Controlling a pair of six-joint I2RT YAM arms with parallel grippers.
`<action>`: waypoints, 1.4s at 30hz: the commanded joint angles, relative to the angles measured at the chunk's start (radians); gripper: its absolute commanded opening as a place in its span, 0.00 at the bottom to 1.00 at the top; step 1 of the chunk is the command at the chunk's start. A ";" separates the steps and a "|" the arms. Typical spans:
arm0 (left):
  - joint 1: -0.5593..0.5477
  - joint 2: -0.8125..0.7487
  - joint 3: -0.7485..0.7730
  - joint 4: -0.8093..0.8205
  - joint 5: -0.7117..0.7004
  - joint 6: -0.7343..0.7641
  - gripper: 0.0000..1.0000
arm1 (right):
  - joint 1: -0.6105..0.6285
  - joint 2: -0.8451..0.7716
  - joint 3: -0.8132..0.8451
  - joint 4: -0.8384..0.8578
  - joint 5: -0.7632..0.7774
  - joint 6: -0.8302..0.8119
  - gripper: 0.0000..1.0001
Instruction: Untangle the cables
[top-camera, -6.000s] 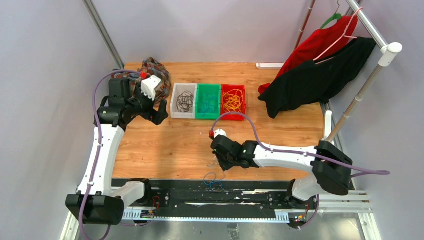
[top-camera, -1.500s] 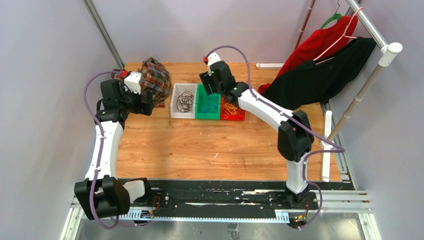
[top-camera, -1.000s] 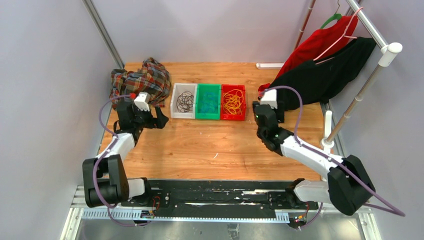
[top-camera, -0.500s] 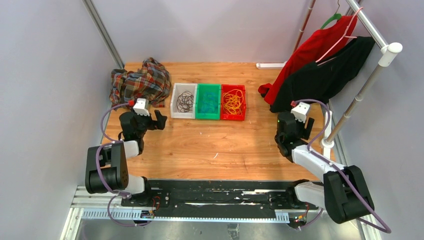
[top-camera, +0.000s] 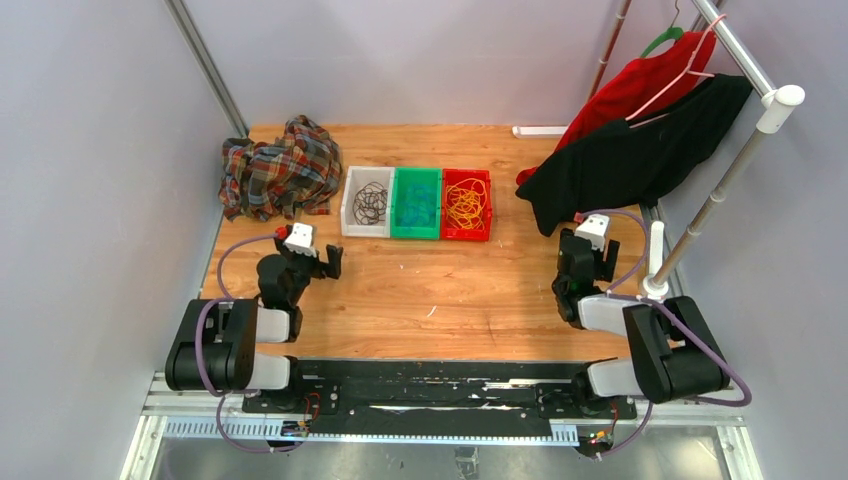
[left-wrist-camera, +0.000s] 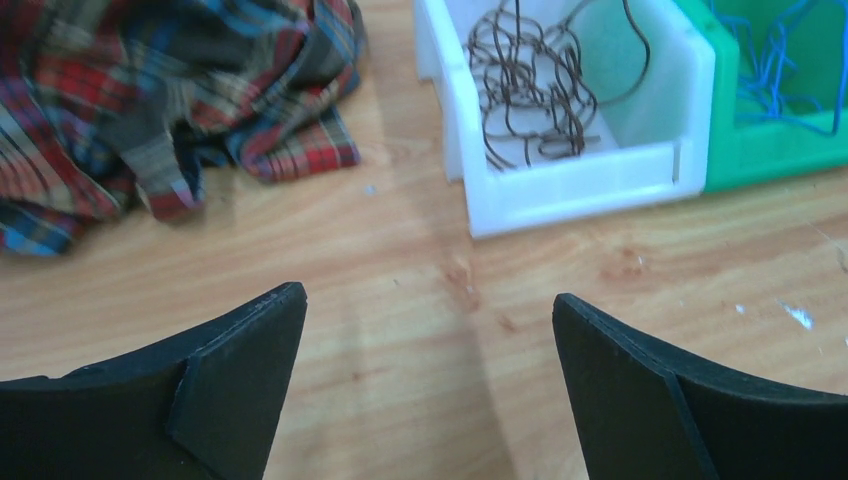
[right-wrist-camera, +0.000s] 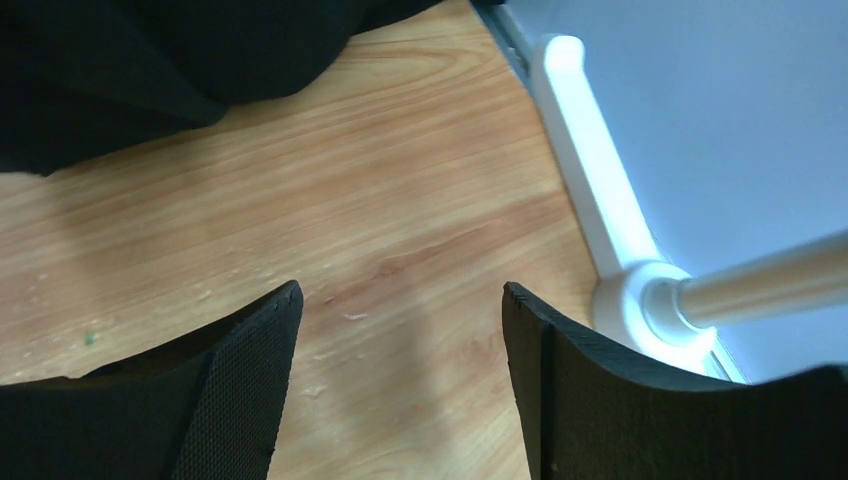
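Far left of the green bin (top-camera: 416, 233), on the worktop (top-camera: 430, 290): a crumpled plaid shirt (top-camera: 278, 178). Nearer than the green bin and to its left, the left hand (left-wrist-camera: 428, 320): gapes wide, holds nothing, hangs low over bare wood short of the white bin (left-wrist-camera: 580, 185). Touching the green bin's left wall, that white bin, with the black cables (left-wrist-camera: 530, 100) coiled inside. In the green bin itself, the blue cables (top-camera: 417, 205). Touching its right wall, the red bin (top-camera: 466, 237), with the yellow cables (top-camera: 465, 205). Well right of the green bin and nearer, the right hand (right-wrist-camera: 402, 300): also spread wide, empty, just short of a black garment (right-wrist-camera: 150, 60) and beside a white rack foot (right-wrist-camera: 620, 300).

Looks sorted by colour, so probably a matter of parking. To do it well: keep both hands spread and empty, draw back away from the green bin without brushing plaid shirt, black garment or rack pole (right-wrist-camera: 760, 275), and leave the three bunches undisturbed.
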 joint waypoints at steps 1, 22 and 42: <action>-0.005 0.011 0.073 0.056 -0.038 0.039 0.98 | -0.015 0.041 0.025 0.107 -0.147 -0.097 0.72; -0.009 -0.004 0.004 0.163 -0.214 -0.018 0.98 | -0.153 0.046 -0.028 0.158 -0.611 -0.104 0.73; -0.022 -0.003 0.098 -0.020 -0.202 -0.001 0.98 | -0.154 0.049 -0.038 0.185 -0.612 -0.106 0.74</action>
